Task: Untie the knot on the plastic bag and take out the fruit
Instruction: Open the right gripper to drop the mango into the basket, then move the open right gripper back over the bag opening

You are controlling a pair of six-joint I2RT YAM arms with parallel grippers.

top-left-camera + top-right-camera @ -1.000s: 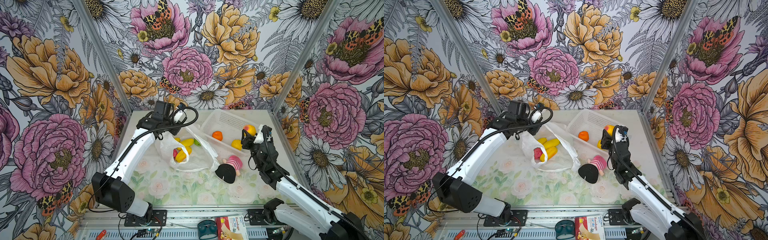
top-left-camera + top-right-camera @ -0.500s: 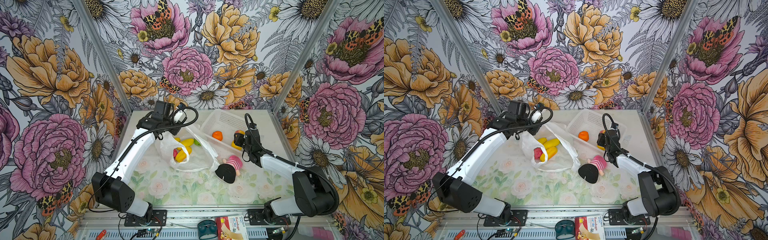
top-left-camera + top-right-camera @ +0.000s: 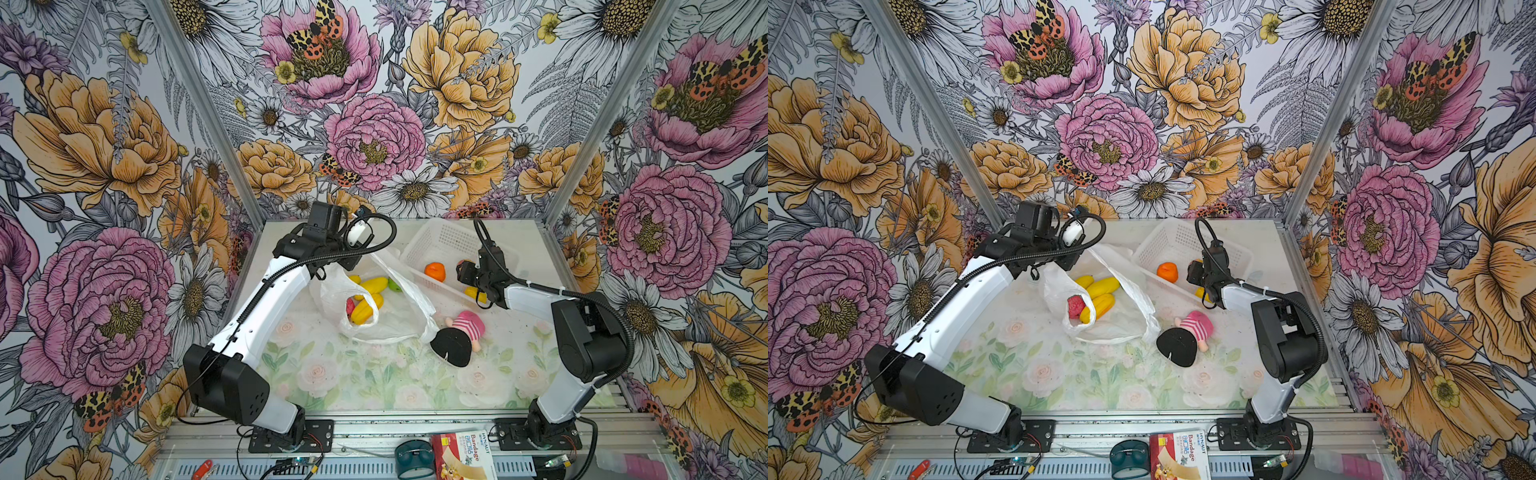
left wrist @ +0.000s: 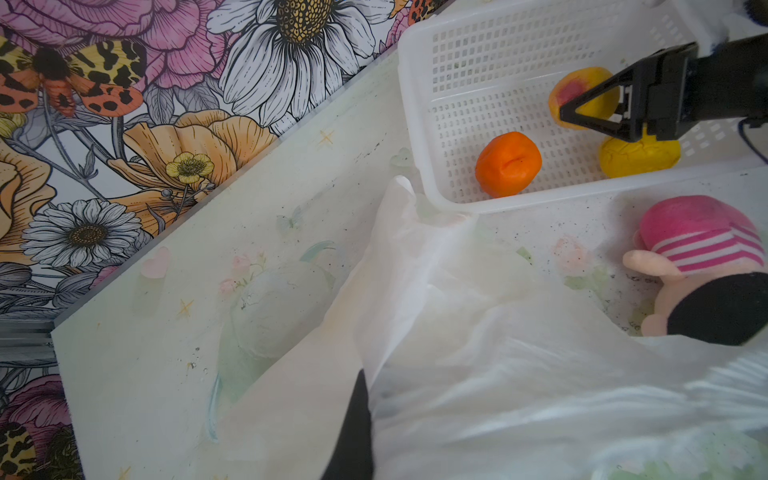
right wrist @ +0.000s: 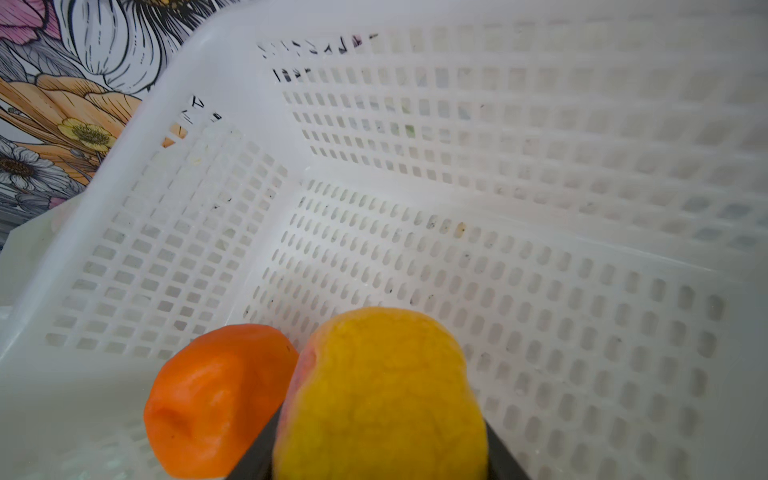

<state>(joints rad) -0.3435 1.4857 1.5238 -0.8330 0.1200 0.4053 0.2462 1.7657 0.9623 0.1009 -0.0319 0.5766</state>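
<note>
Left wrist view shows the left pincer (image 4: 353, 419) fully closed, with thin film of the plastic bag (image 4: 478, 353) gathered at its dark finger. It appears to be pinching the bag's edge, out to the left of the basket (image 4: 415, 104).

No tied knot shows. In both top views the bag lies on the table (image 3: 353, 374) just left of the basket, with its mouth open and a handle loop (image 3: 362, 309) hanging slack. I judge the untying done.

Left in the bag are three yellow fruits (image 3: 374, 284), a red fruit (image 3: 350, 306) and, on the side toward the basket, a green fruit (image 3: 395, 285).

Inside the basket, an orange fruit (image 3: 434, 272) sits near the front wall and a plain yellow fruit (image 4: 640, 160) lies further right.

The right pincer (image 3: 465, 272) hangs low inside the basket, partly closed around a blushed yellow fruit (image 5: 382, 395) and not yet letting go.

So I count two pieces delivered, a third about to be set down, and roughly five more to fetch. A doll (image 3: 461, 336) lies on the table in front of the basket and is no part of the job.
</note>
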